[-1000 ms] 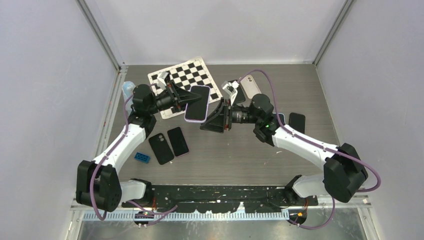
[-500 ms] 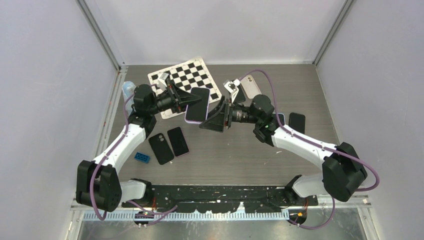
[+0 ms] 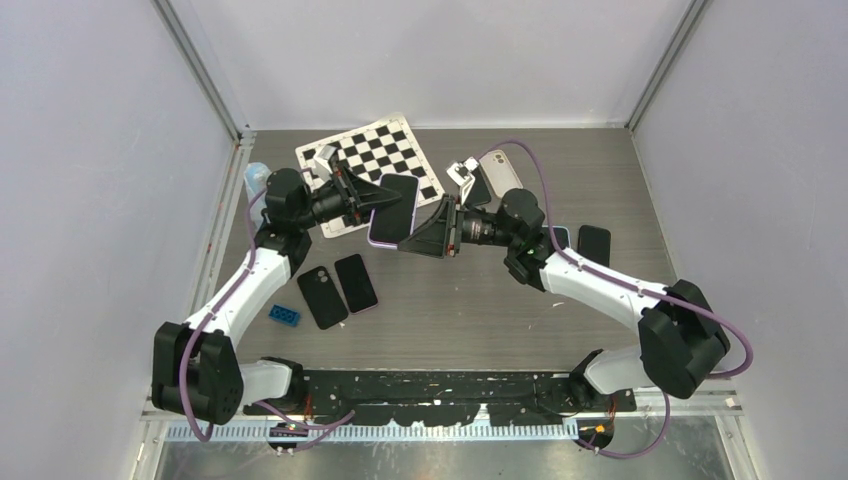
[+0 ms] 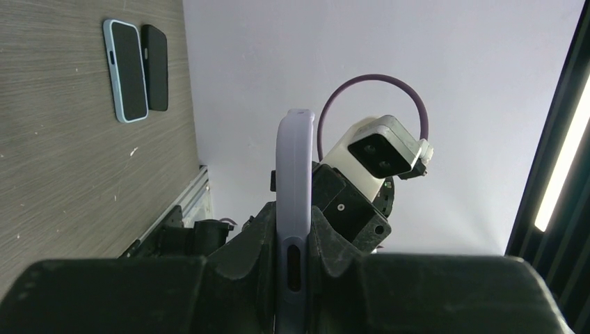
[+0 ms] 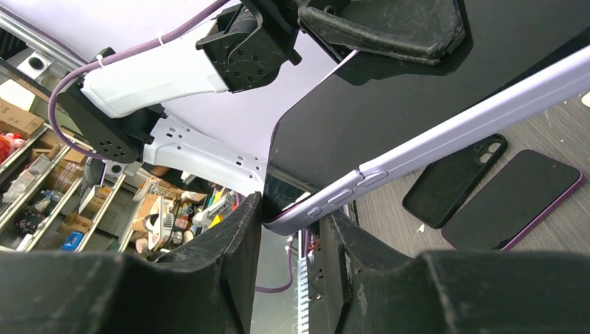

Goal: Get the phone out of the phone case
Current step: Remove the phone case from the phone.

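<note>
the phone (image 3: 393, 207) sits in its lilac case (image 4: 292, 174) and is held in the air over the near right corner of the checkerboard mat (image 3: 365, 150), between the two arms. the left pincer (image 4: 292, 245) is clamped on it. its own wrist view shows the case edge-on with a black finger (image 4: 259, 233) pressed to each face, the lower one hidden from the top view under the dark screen.

the right pincer (image 5: 291, 224) straddles the phone's corner on the side away from the checkerboard. in its wrist view the fingers (image 5: 229, 257) lie close on either side of the lilac rim by the side buttons, but i cannot tell whether they press on it or stand just off.

nearer than the checkerboard, an empty black case (image 5: 452, 181) and a purple-rimmed phone (image 5: 515, 202) lie side by side on the tabletop (image 3: 460, 310). only the top view shows the blue brick (image 3: 284, 315) beside them. well to the right of the checkerboard, the left wrist view shows a light-blue phone (image 4: 125, 69) beside a black one (image 4: 154, 66). from above, the right arm covers most of the blue one.
</note>
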You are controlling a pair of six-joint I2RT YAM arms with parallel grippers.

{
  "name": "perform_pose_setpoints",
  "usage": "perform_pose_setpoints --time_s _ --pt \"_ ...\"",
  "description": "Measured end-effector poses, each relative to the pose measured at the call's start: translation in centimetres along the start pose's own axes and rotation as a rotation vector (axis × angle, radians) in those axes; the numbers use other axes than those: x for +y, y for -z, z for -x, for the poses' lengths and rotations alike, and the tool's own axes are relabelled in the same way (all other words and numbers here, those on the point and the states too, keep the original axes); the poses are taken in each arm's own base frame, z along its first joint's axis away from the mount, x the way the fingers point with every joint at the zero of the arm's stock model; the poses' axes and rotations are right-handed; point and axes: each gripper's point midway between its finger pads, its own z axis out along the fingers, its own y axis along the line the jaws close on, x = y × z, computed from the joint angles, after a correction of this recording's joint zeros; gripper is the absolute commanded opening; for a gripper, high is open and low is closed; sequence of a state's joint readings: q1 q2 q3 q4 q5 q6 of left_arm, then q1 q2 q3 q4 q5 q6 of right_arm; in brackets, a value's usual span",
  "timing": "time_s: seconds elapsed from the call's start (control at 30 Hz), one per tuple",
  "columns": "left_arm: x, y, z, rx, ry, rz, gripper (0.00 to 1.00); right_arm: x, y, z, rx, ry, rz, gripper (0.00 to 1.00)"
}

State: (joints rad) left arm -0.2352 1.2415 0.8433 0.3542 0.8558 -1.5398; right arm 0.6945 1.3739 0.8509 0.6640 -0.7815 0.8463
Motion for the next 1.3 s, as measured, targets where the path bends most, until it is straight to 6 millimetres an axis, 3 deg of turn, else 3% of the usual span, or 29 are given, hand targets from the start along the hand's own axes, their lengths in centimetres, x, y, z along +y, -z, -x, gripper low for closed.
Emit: perform_pose_setpoints --time_s 0.23,0.63,1.3 --pt "0.0 0.1 0.2 -0.008 0.002 -0.002 0.00 -0.5 -0.3 0.0 0.015 0.061 -0.002 0.27" --pt "0.1 0.2 0.9 -0.035 -0.033 -0.002 0.00 -2.2 -0.4 -0.1 0.072 0.222 -0.056 0.26" --pt "1.3 -0.3 1.5 -0.048 -0.028 0.025 0.00 -4.0 0.0 -0.5 0.111 0.300 -0.143 0.35"
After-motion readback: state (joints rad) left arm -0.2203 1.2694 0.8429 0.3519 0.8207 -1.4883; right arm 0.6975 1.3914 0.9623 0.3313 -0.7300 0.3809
